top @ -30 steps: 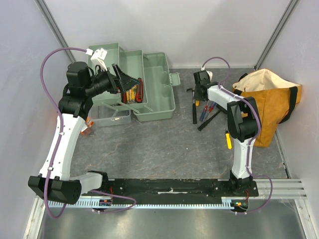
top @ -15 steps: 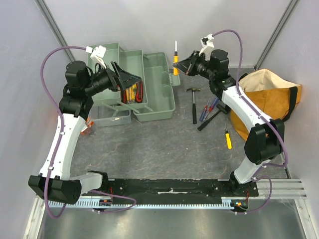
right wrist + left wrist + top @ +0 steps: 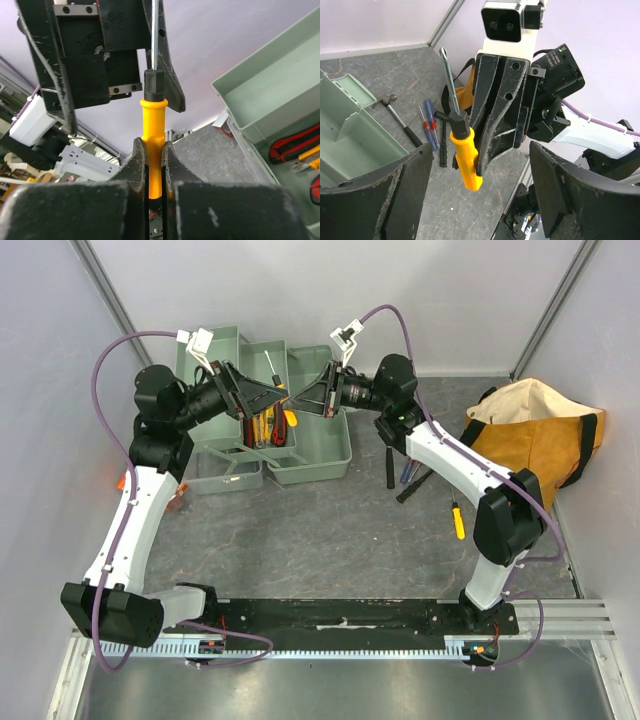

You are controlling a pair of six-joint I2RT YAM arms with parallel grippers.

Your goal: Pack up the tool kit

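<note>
The pale green toolbox point(image 3: 322, 454) lies open at the back left, with red and yellow tools point(image 3: 265, 430) in one compartment. My right gripper point(image 3: 300, 400) hangs over it, shut on the yellow handle of a screwdriver point(image 3: 289, 416) whose shaft points up. The right wrist view shows the handle point(image 3: 152, 125) pinched between the right gripper's point(image 3: 154, 160) jaws. My left gripper point(image 3: 262, 397) faces it, open. In the left wrist view, the screwdriver point(image 3: 464, 159) hangs between and beyond the left gripper's point(image 3: 480, 200) wide-spread fingers point(image 3: 375, 195), untouched by them.
An orange-tan bag point(image 3: 540, 450) stands at the right. On the table beside it lie a hammer point(image 3: 388, 465), blue and red screwdrivers point(image 3: 430, 125) and another yellow-handled screwdriver point(image 3: 458, 522). A clear tray point(image 3: 225, 478) sits in front of the toolbox. Walls close in on three sides.
My right arm lifted the yellow screwdriver from the tool pile and swung left over the toolbox. My left gripper turned a little toward it and stayed open.
</note>
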